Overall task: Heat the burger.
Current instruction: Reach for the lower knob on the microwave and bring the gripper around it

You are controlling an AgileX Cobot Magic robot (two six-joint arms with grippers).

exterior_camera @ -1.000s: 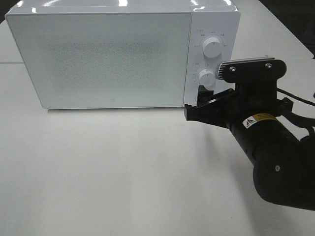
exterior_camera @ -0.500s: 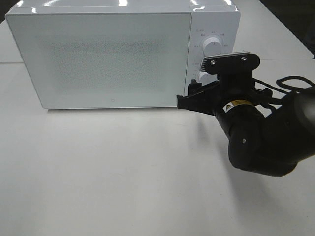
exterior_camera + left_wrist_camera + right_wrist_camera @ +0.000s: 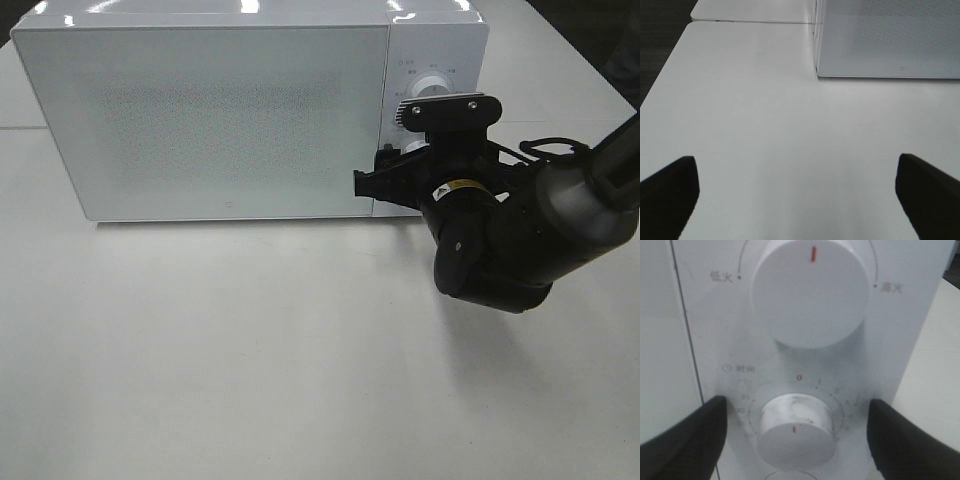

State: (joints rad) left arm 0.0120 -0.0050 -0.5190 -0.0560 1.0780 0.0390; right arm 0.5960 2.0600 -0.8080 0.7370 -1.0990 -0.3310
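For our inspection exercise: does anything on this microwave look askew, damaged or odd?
Only the timer knob: grey smudges mark its white face, unlike the clean power knob above. The microwave door sits flush; nothing spilled.

The frosted door (image 3: 210,120) of the microwave (image 3: 466,50) hides the inside. Toward 2 o'clock in the high view, the right gripper (image 3: 380,180) covers the lower dial (image 3: 796,432), and the panel labels (image 3: 404,68) there are too small to read. The left gripper (image 3: 796,165) has its fingers cut off by the frame edge.
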